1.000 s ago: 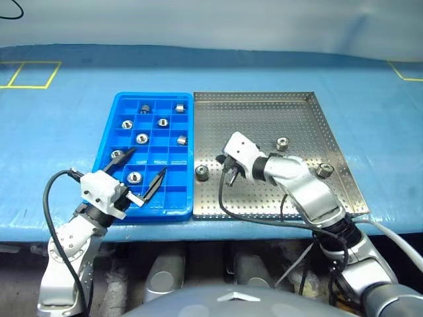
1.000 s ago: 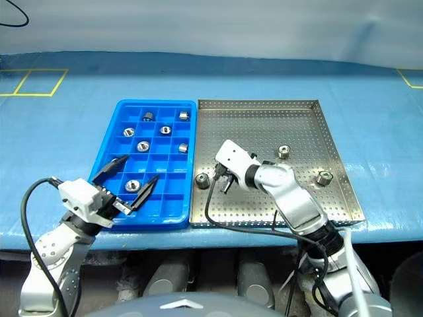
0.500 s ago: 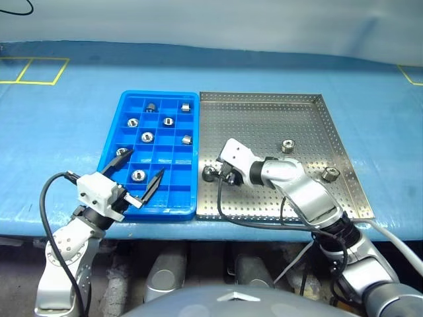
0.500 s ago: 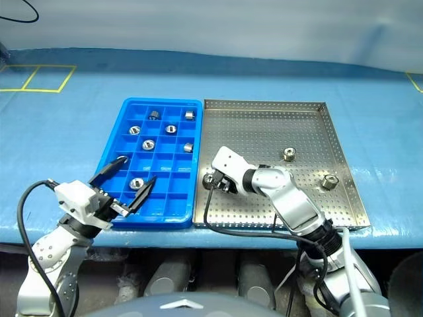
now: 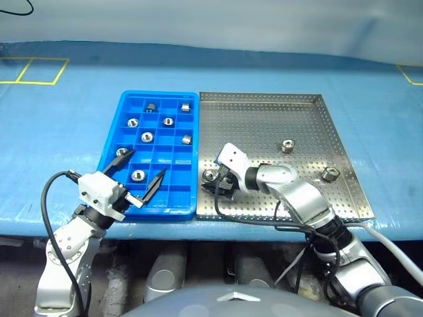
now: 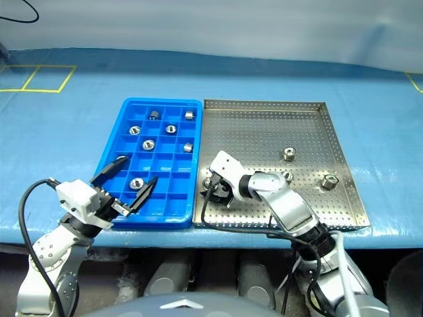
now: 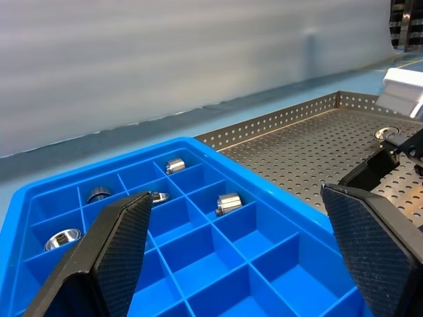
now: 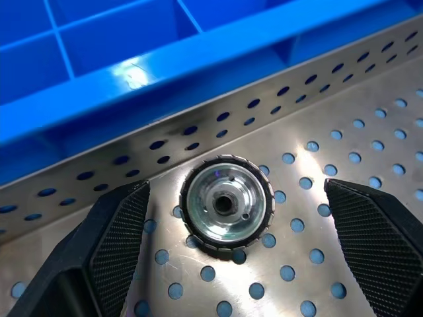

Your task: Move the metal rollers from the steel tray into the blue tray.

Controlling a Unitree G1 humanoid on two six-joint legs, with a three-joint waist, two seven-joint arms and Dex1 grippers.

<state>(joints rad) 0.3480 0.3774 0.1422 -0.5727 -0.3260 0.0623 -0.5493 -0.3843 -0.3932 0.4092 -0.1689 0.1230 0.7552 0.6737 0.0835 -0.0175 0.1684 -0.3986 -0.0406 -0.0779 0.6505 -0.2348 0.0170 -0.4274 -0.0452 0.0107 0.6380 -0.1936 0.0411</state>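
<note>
Right hand (image 8: 228,264) lowered, spread around roller (image 8: 227,203); head views obscure it

Three metal rollers (image 5: 287,146) (shiny, dark-holed) lie on the perforated steel tray (image 5: 264,115); eight sit in the blue tray (image 5: 127,105) compartments.

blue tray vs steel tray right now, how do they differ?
The bright blue plastic tray has a grid of square compartments; the silver perforated steel tray has one flat floor dotted with holes. The blue tray is narrower than the steel tray. The blue tray holds eight metal rollers, the steel tray three. Both are rectangular and sit side by side on the blue table cover.
</note>
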